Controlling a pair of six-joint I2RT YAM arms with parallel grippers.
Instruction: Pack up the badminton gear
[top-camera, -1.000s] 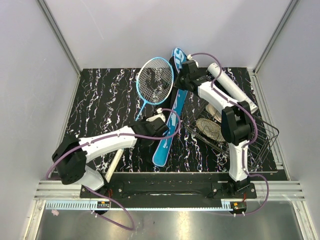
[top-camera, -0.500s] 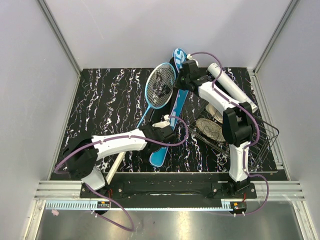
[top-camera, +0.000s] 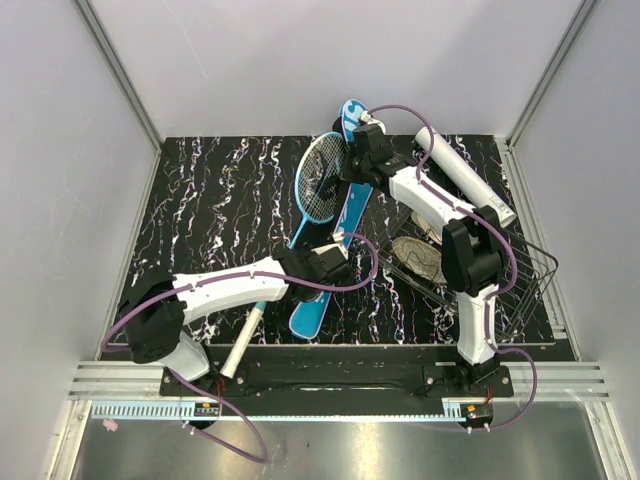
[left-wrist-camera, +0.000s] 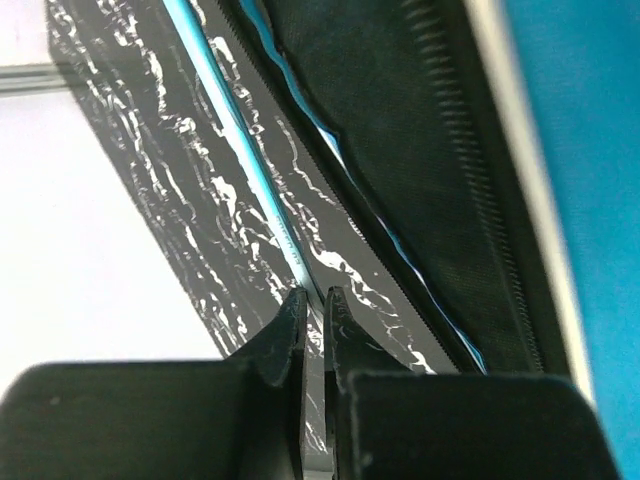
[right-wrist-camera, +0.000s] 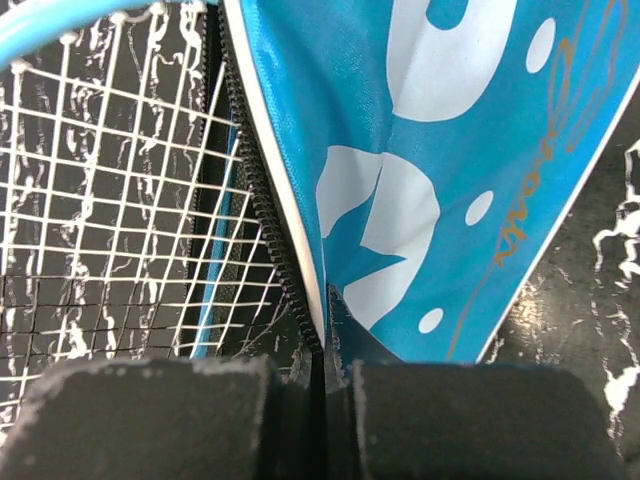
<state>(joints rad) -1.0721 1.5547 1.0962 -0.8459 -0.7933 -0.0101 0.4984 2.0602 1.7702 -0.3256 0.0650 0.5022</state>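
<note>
Your left gripper (left-wrist-camera: 314, 300) is pinching the thin shaft (left-wrist-camera: 266, 200) of the light-blue-framed racket with white strings (top-camera: 322, 178). Its jaws are almost together, with only the shaft between them. Your right gripper (right-wrist-camera: 322, 350) is pressed tight on the zippered edge of the blue racket-shaped fabric cover (top-camera: 310, 312), holding its mouth up near the far edge of the bench.

The next move depends on how the racket lies against that mouth. The racket's long axis runs from the far edge down toward the near-left corner, almost parallel to the cover's. The head lies just left of the open zipper edge. In the right wrist view the strings sit right against the zipper teeth. Part of the head looks to be over the dark lining, though how far is hard to tell. So the opening lies to the right of the head. I judge the left arm, holding the shaft, is the one placed to feed it in, with the right holding the mouth lifted.

A second ago the racket head lay flat and apart from the cover, to its left. Now it is tilted and close against the edge. The left gripper has moved toward the bench's middle, and the cover's near end has swung slightly left.

A white handle (top-camera: 243, 343), the same racket's, shows by the near edge. The long white cylindrical tube (top-camera: 465, 178) lies toward the far-right corner, beside the black wire basket (top-camera: 528, 290).
</note>
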